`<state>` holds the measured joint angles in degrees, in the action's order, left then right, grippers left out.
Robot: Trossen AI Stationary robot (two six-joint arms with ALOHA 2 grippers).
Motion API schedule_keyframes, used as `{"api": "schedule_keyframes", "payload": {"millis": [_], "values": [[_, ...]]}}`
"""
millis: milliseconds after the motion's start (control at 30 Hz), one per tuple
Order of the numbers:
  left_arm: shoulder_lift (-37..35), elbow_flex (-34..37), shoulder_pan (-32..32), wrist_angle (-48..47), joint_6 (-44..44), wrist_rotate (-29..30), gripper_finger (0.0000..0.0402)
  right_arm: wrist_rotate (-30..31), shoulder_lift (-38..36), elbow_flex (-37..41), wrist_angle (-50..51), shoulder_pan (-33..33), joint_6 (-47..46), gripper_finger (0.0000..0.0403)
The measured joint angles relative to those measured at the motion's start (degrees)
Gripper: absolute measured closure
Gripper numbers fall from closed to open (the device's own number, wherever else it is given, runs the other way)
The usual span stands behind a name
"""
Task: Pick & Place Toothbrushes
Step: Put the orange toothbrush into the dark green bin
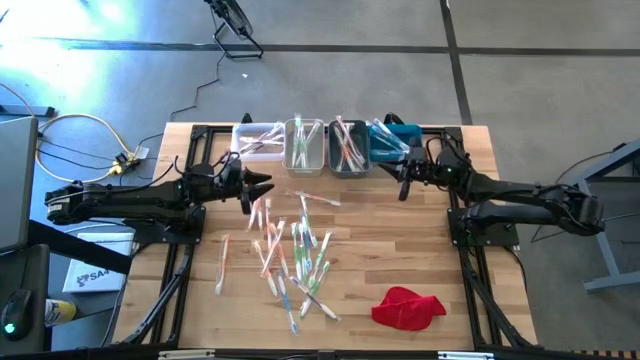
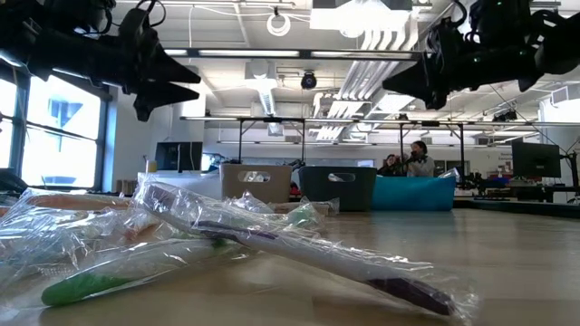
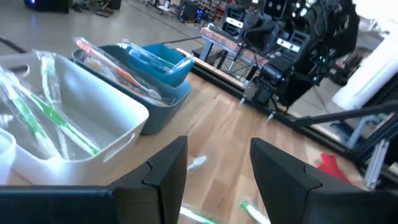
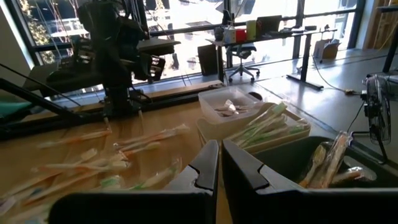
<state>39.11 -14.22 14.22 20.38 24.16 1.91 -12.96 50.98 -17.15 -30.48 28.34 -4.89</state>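
Many wrapped toothbrushes (image 1: 290,250) with pink, orange, green, blue and white handles lie loose on the middle of the wooden table; they also show close up in the low view (image 2: 227,240). More stand in the four bins at the far edge. My left gripper (image 1: 268,186) hangs open and empty above the far left of the pile, and it also shows in its wrist view (image 3: 219,162). My right gripper (image 1: 403,183) hangs shut and empty in front of the blue bin (image 1: 392,146), and it also shows in its wrist view (image 4: 221,152).
A white bin (image 1: 258,140), a clear-beige bin (image 1: 303,146), a grey bin (image 1: 347,148) and the blue bin stand in a row at the far edge. A red cloth (image 1: 407,306) lies near the front right. Bare wood lies right of the pile.
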Motion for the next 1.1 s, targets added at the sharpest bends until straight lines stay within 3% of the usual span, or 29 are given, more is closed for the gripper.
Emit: {"api": "schedule_keyframes", "payload": {"millis": [133, 933, 1100], "values": [[0.0, 0.0, 0.0, 0.0, 3.3, 0.0, 0.023, 0.0, 0.1, 0.0, 1.4, 0.0, 0.3, 0.0391], [0.0, 0.0, 0.0, -7.5, 3.6, 0.2, 0.023, 1.0, 0.7, 0.0, 4.2, 0.0, 0.2, 0.0391], [0.0, 0.0, 0.0, -6.2, 9.1, 0.2, 0.023, 0.9, 0.7, 0.0, 0.6, 0.0, 3.3, 0.0391]]}}
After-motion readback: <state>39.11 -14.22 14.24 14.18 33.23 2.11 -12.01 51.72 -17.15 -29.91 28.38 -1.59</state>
